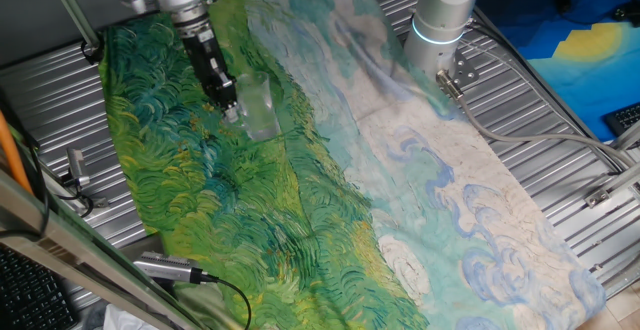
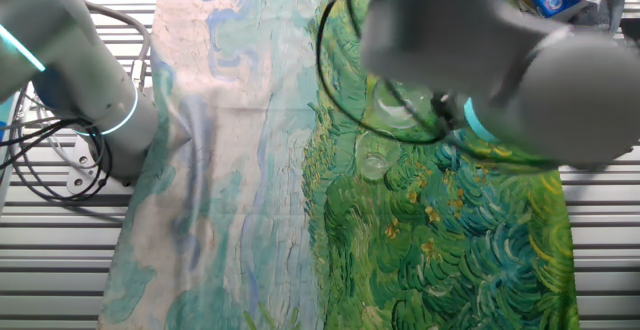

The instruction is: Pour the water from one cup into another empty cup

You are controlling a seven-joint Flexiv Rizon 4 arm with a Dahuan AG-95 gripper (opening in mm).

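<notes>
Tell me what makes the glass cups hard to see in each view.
One fixed view: the clear cup at the gripper blends into the busy painted cloth, showing only as pale glints. The other fixed view: the arm looms close, soft and blurred, hiding part of the scene; a small cup below it shows mainly by its rim.

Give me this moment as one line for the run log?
arm: over green part of cloth | gripper: beside glass cup, grip unclear | second small glass: standing on cloth | pour: not visible
</notes>
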